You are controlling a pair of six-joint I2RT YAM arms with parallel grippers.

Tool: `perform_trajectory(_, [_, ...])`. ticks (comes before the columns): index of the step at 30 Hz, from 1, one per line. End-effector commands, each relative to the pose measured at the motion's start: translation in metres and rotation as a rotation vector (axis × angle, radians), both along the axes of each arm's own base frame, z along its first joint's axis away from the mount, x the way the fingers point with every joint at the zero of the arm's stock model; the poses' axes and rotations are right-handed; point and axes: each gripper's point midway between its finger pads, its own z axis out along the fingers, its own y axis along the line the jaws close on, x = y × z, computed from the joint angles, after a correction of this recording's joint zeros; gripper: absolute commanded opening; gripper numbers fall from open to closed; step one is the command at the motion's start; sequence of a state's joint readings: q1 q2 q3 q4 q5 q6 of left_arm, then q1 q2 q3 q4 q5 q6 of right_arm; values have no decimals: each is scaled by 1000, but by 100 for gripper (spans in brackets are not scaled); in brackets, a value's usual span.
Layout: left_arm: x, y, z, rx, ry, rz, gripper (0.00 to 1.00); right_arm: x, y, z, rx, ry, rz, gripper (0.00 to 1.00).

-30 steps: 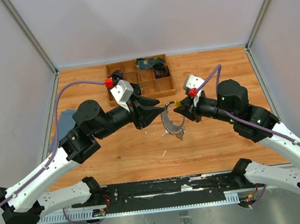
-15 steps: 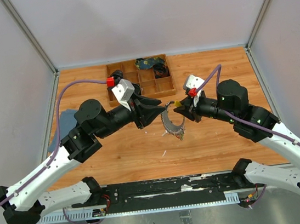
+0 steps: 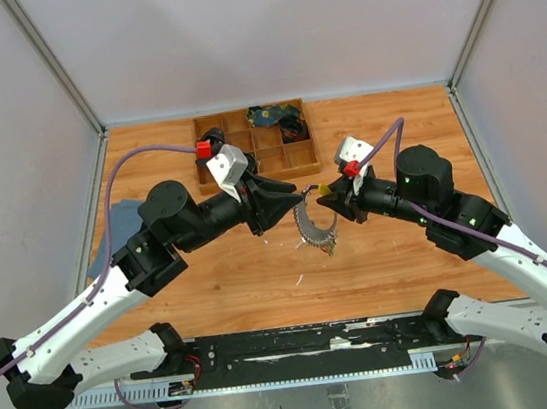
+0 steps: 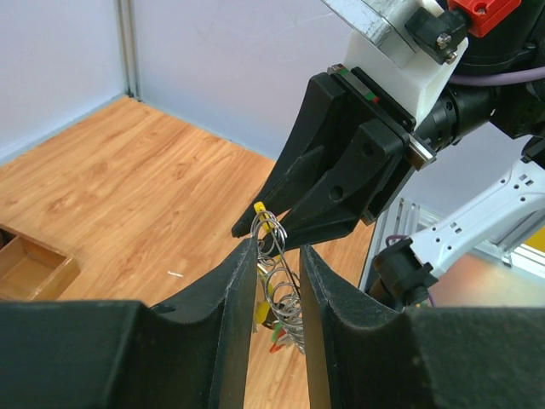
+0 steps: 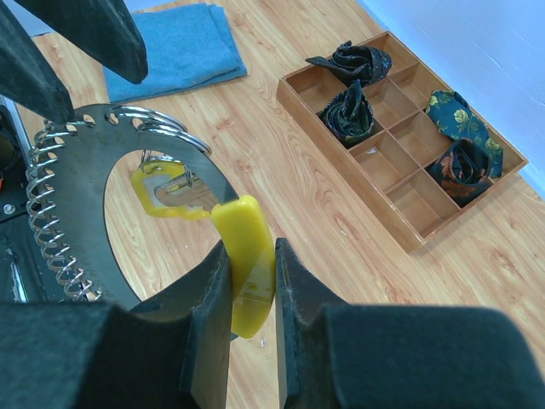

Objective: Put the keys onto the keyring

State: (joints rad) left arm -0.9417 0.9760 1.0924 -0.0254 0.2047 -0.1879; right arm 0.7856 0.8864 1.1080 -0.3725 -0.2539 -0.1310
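The keyring (image 4: 273, 243), a flat metal ring with wire coiled through its holes, hangs in mid-air between my arms; my right fingers (image 5: 209, 315) clamp its yellow piece (image 5: 247, 256), while my left fingers (image 4: 230, 315) flank the wire closely, though I cannot tell whether they grip it.

The top external view looks steeply down from above and behind the arm bases, far enough back to take in the whole table (image 3: 402, 258). Each wrist view sits close in: the left faces the table's right edge, the right faces its left edge. All three share the keyring (image 3: 313, 221) over the table's middle.
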Motion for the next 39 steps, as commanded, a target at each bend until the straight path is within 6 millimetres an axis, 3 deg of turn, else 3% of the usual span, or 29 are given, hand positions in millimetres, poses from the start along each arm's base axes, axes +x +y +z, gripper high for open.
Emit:
perform_trajectory(1, [-5,-5,5,-6,-10,-27,32,-5,2,18,44,-48,22,1])
perform_trajectory(7, [-4,-6,2,3,-6,-26,31,-5,2,19,43,-51,19,1])
perform_trajectory(16, [-2,-1,5,5,-17,-3,22,-5,1,21,46,-57,16,1])
perform_trajectory(39, [-1,12,11,10,-45,46,20,-6,0,22,49,-66,20,1])
